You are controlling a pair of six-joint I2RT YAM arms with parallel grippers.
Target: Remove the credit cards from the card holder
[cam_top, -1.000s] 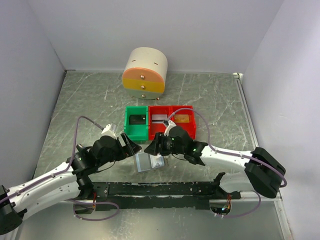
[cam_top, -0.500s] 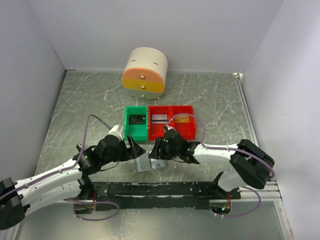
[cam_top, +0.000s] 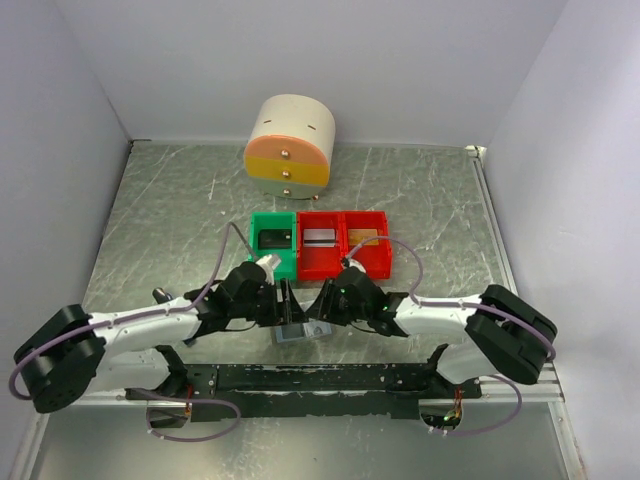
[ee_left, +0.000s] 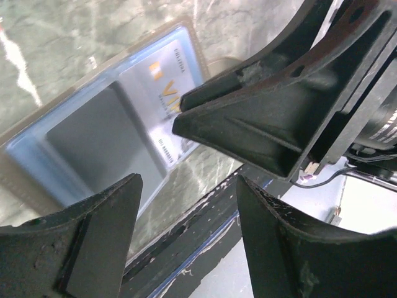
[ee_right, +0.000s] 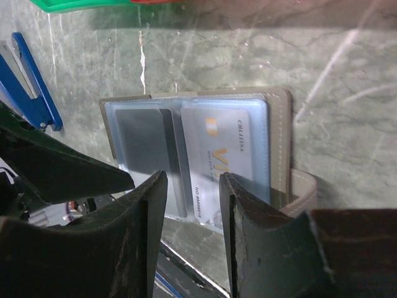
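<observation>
Left gripper (cam_top: 284,300), right gripper (cam_top: 324,300), overhead: tips facing, just above card holder (cam_top: 298,331) at near edge of table (cam_top: 430,200), between arms.
Left wrist: jaws apart, empty; holder open flat beyond tips.
Right wrist: jaws apart, nothing clamped; silver credit card (ee_right: 226,155) in right pocket, long axis toward tips, end directly beneath. Right arm nearer.
</observation>
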